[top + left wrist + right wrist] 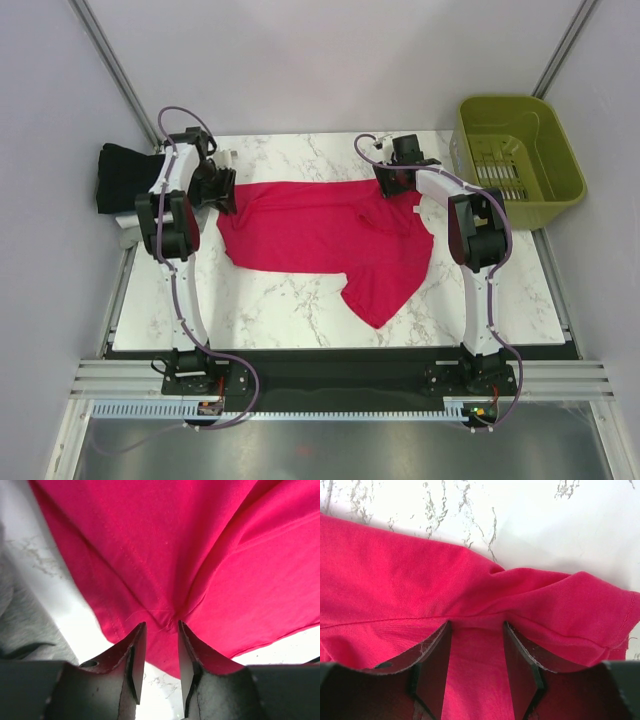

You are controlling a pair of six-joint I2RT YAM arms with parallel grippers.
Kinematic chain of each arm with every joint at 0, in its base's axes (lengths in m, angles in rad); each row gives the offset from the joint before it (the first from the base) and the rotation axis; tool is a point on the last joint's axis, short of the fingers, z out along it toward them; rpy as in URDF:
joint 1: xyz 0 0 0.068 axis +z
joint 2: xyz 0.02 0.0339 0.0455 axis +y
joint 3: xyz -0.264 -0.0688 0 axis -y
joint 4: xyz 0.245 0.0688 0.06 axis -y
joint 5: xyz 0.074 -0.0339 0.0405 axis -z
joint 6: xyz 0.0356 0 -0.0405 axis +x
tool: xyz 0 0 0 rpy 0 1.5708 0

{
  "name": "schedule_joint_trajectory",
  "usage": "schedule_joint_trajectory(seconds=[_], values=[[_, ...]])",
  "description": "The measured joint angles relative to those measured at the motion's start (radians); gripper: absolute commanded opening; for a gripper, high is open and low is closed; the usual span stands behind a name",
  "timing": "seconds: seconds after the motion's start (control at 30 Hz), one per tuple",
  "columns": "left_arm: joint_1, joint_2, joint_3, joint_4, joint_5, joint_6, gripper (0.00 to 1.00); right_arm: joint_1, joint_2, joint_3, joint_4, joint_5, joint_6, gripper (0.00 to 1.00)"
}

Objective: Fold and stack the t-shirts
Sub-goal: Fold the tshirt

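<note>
A bright crimson-pink t-shirt (320, 230) lies spread and rumpled on the marble table (280, 310), one part trailing toward the near edge. My left gripper (222, 195) is at the shirt's left edge. In the left wrist view it (161, 625) is open, its tips astride a stitched seam of the shirt (175, 545). My right gripper (393, 182) is at the shirt's far right edge. In the right wrist view it (477, 624) is open, with a fold of the shirt (420, 580) between its fingers. A folded black shirt (122, 172) lies at the far left on lighter folded ones.
An olive-green plastic basket (560, 160) stands off the table's far right corner. Grey cloth (25, 625) shows at the left of the left wrist view. Bare marble lies on the near side of the shirt, at left and right.
</note>
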Motion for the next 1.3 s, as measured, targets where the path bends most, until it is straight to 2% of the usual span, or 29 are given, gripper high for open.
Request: schedule_joint_trajectory(seconds=[0.83,1.1,1.3], values=[[0.000,0.073,0.002,-0.005,0.016,0.000,0.29,0.006,-0.013,-0.021,0.011,0.013,-0.011,0.54],[0.002,0.078,0.006,-0.008,0.016,-0.006,0.05,0.008,-0.013,-0.021,0.012,0.016,-0.018,0.54],[0.004,0.078,0.013,-0.008,0.014,-0.007,0.02,0.011,-0.013,-0.023,0.016,0.019,-0.019,0.55]])
